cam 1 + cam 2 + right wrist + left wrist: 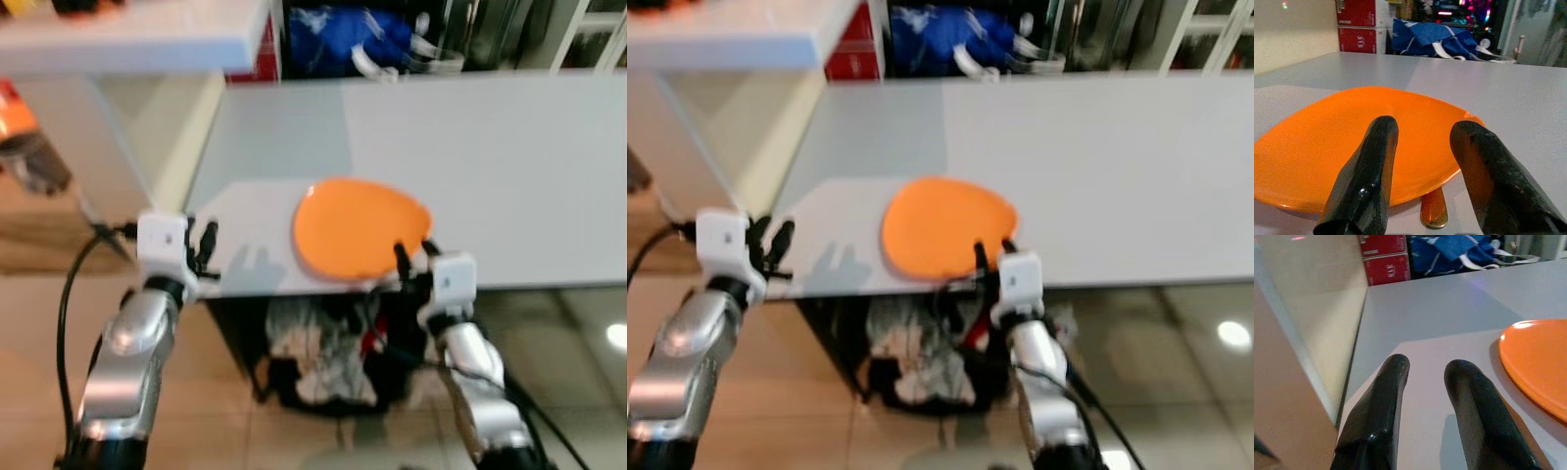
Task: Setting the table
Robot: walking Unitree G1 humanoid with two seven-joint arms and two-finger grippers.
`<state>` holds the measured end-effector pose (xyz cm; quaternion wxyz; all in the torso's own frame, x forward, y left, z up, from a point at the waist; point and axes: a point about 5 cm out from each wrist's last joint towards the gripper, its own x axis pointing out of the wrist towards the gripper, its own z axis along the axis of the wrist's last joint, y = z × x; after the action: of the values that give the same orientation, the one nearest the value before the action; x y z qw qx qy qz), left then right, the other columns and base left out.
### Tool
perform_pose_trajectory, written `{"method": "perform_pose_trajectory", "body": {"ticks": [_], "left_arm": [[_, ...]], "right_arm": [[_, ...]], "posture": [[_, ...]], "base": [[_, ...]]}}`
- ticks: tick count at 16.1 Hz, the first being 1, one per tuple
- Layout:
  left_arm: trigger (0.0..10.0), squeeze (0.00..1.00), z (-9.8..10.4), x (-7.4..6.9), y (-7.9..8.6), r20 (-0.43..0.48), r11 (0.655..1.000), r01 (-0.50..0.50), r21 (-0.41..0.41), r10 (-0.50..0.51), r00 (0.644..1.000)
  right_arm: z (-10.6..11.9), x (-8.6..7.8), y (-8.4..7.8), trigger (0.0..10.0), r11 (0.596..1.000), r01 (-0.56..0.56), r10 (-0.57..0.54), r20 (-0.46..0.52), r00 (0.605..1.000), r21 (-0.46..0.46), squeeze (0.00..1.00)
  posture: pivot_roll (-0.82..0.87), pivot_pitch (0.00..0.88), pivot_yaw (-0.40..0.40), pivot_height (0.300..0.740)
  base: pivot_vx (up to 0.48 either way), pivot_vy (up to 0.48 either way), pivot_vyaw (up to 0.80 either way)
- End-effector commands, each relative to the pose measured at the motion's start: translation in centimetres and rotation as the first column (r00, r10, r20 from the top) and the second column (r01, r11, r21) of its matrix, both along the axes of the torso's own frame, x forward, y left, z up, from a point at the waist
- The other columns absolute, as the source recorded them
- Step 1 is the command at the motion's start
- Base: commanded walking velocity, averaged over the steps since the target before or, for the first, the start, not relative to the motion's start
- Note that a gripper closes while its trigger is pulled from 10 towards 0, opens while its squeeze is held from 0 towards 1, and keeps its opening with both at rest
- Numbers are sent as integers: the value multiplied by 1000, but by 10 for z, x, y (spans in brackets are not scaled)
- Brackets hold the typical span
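Orange plate [1352, 147] under parted right tool [1420, 166].

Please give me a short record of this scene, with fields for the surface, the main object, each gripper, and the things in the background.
surface: grey table
main object: orange plate, lying flat near the table's front edge
right gripper: open, at the plate's near rim
left gripper: open, over the table's left front corner, apart from the plate
under plate edge: small orange item, kind unclear
background: blue bag, red boxes
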<state>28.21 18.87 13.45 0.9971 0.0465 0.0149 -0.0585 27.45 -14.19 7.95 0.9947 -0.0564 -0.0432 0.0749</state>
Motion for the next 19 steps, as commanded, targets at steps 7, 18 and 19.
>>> {"method": "perform_pose_trajectory", "body": {"ticks": [7,18,19], "left_arm": [[10000,0,-2,4,-12,-8,1000,0,-6,0,1000],[10000,0,-1,6,-13,-6,1000,-13,-9,13,1000],[10000,0,-2,5,-15,-17,1000,-4,-8,3,1000]], "right_arm": [[6,8,-1,10000,1000,-4,4,9,1000,-6,0],[5,12,-1,10000,1000,-12,12,4,1000,-10,0],[5,11,0,10000,1000,-13,13,5,1000,-9,0]], "posture": [[-105,0,77,740],[-102,0,72,740],[-102,0,72,740]], "base": [[0,0,324],[0,0,0],[255,-401,0]]}}
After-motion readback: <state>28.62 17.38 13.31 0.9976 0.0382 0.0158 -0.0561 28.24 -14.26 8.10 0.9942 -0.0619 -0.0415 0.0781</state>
